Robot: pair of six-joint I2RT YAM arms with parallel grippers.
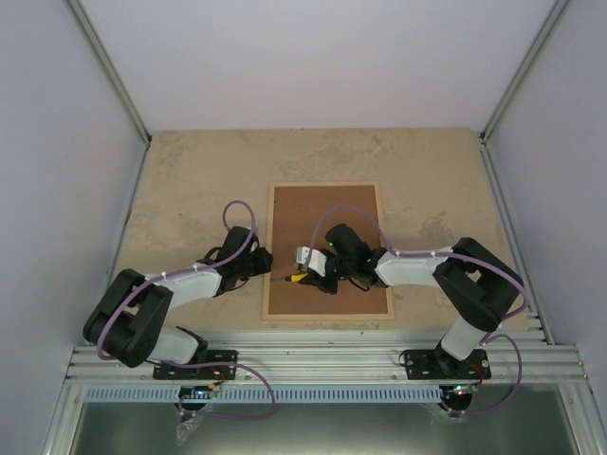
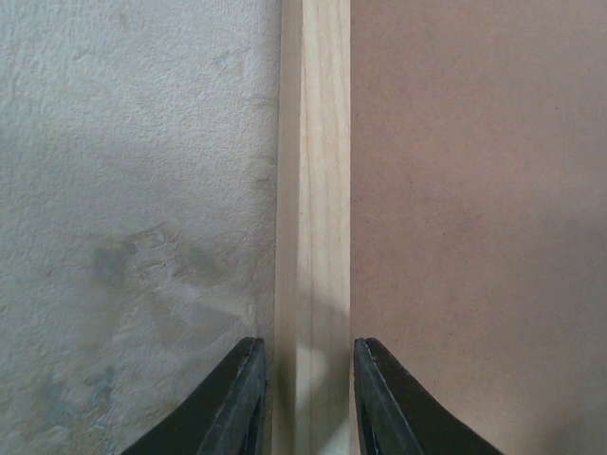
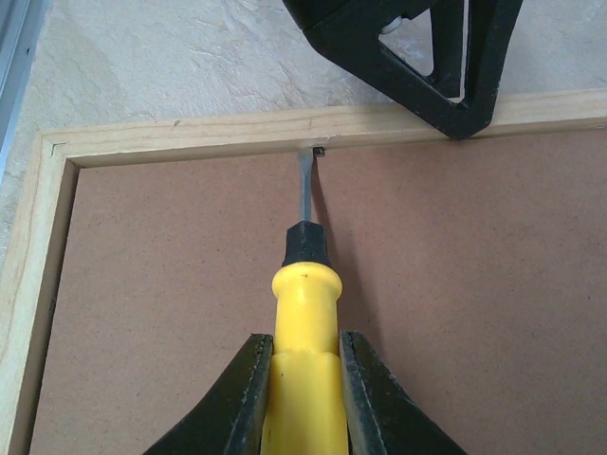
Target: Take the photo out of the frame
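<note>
Frame [image 1: 322, 185] lies face-down mid-worktop [image 1: 190, 180], photo hidden beneath backing [image 1: 322, 213]. Right end effector [image 3: 304, 338] clenches screwdriver [image 3: 303, 284]; left end effector [image 2: 308, 346] straddles the rail, unclamped. The tab [image 3: 319, 151] likely needs gentle levering with the rail pinned.

The left gripper [image 2: 310, 353] is straddling the left rail of the frame [image 2: 313, 171], leaving only slivers of gap beside each finger. The right gripper [image 3: 303, 346], clamping a yellow screwdriver [image 3: 303, 303], is crowding the backing board [image 3: 474, 303] just beside it. Bare table [image 1: 190, 180] is lying open beyond the frame and along both its sides.
</note>
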